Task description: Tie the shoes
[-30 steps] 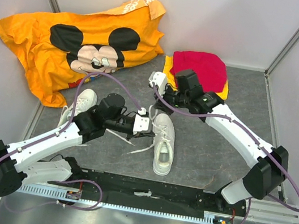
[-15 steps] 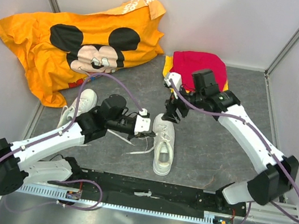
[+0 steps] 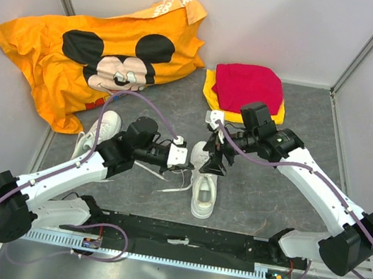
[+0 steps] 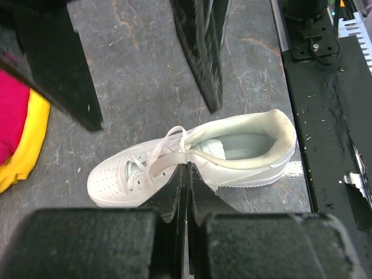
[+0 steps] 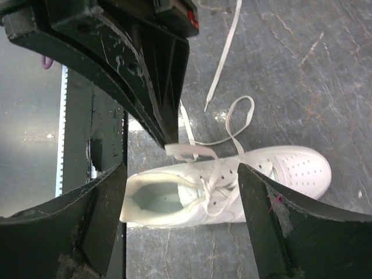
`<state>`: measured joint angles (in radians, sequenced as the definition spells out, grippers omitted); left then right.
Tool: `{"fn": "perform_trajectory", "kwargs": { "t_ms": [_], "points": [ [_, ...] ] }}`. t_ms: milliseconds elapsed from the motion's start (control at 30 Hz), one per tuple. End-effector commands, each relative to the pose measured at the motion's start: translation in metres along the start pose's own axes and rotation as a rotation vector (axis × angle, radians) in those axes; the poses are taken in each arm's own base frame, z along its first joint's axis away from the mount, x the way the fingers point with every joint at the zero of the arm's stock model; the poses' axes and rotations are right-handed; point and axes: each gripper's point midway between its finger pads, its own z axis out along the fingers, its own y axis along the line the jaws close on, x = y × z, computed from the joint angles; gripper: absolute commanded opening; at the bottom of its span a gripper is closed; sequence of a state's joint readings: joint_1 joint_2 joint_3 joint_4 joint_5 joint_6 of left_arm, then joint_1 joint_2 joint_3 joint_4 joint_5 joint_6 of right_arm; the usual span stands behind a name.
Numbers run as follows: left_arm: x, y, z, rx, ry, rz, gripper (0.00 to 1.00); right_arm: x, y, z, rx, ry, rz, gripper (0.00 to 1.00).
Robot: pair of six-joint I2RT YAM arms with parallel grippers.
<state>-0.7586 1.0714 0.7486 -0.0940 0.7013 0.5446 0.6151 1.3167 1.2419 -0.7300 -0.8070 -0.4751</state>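
One white shoe [image 3: 204, 185] lies at the table's middle, toe pointing away from the arms; the other shoe [image 3: 99, 131] lies left of it, partly under my left arm. My left gripper [image 3: 185, 159] is shut on a flat white lace [image 4: 165, 158] of the middle shoe [image 4: 232, 156], holding it just above the tongue. In the right wrist view the same lace [image 5: 187, 152] runs up to the left gripper's tips. My right gripper [image 5: 181, 174] hangs open over this shoe [image 5: 285, 168], one finger [image 5: 99, 215] over the front of its opening and the other over the toe side. Nothing is between them.
An orange cartoon-mouse shirt [image 3: 93, 52] lies at the back left. A red cloth [image 3: 249, 85] sits on a yellow cloth [image 3: 211, 99] at the back right. A loose lace end [image 5: 224, 55] trails on the grey floor. The black base rail [image 3: 183, 243] runs along the near edge.
My right gripper has swung from beside the red cloth toward the near edge until it is over the middle shoe, and it has opened. The left gripper has stayed put, still pinching the lace.
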Motion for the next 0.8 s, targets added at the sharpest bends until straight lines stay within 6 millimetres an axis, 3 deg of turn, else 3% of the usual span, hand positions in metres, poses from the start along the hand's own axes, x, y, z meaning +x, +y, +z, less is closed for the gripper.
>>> {"fn": "perform_trajectory", "kwargs": {
  "t_ms": [0, 533, 633, 667, 767],
  "points": [
    [-0.01, 0.001, 0.002, 0.024, -0.052, 0.086, 0.02, -0.013, 0.001, 0.015, -0.049, -0.052, -0.076, 0.83],
    [-0.009, 0.003, 0.002, 0.019, -0.061, 0.104, 0.01, 0.012, 0.006, 0.034, -0.083, 0.008, -0.078, 0.47],
    [-0.007, 0.003, 0.003, 0.017, -0.057, 0.105, 0.02, 0.011, 0.007, 0.034, -0.089, 0.007, -0.074, 0.33],
    [-0.007, 0.003, 0.003, 0.017, -0.055, 0.104, 0.02, 0.011, 0.007, 0.035, -0.09, 0.006, -0.073, 0.2],
    [-0.004, 0.003, 0.003, 0.014, -0.048, 0.1, 0.02, 0.01, 0.007, 0.034, -0.083, 0.003, -0.066, 0.0]
  ]
}}
